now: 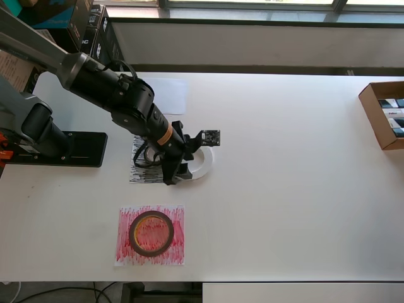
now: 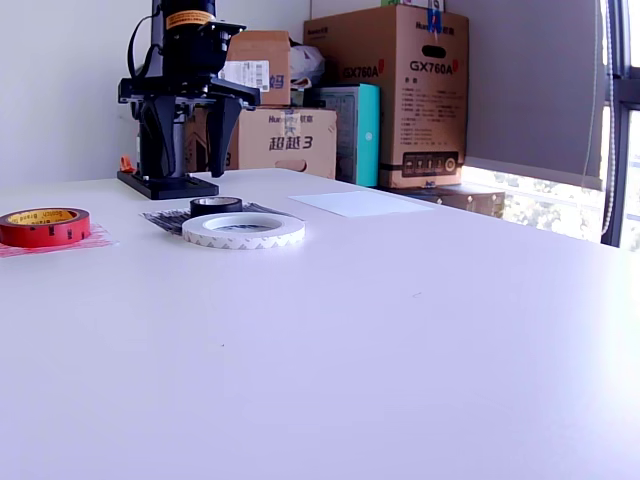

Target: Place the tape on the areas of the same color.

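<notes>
- the gripper (image 2: pixel 188 120) hangs with its jaws apart and nothing between them, above the white ring; the black roll (image 2: pixel 216 206) lies flat on the black sheet (image 1: pixel 140 169).
- the red roll (image 1: pixel 151 233) lies flat on the red sheet (image 1: pixel 150 235), at about 6 o'clock of the black sheet in the overhead view; both of these look settled.
- the white ring (image 2: pixel 243 230) lies flat, overlapping the black sheet's 3 o'clock edge, and is the one roll not on its colour. the white sheet (image 1: pixel 163 95) sits at about 12 o'clock of it, well apart.
- all three rolls have their holes facing straight up; being round they have no long axis on the table, so any approach angle across the rim should serve.
- risk: the white ring lies just beside the black roll, so a finger coming down on its near rim could nudge the black roll off its sheet.
- risk: the ring is wide, and open fingers may not span it; gripping one wall, one finger inside the hole, seems safer.
- risk: dragging the ring could crumple or shift the black sheet under its edge.
- the arm hides much of the ring from overhead, so its exact overlap is hard to tell.
</notes>
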Motion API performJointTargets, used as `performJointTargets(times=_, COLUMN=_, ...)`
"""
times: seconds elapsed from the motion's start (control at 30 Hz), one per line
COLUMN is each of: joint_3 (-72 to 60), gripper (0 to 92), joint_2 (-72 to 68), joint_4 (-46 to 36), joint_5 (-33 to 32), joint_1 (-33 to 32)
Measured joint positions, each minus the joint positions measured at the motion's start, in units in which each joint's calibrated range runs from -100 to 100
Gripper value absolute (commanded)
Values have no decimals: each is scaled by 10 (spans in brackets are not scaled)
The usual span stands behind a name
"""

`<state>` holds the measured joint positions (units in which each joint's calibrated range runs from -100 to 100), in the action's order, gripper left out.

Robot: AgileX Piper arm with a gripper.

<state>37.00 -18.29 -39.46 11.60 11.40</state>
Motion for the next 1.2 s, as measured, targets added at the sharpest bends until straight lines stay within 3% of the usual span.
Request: performJointTargets(times=1.2, joint_3=0, gripper=599, joint_2=-84, joint_4=1, joint_5=-18, joint_1=0)
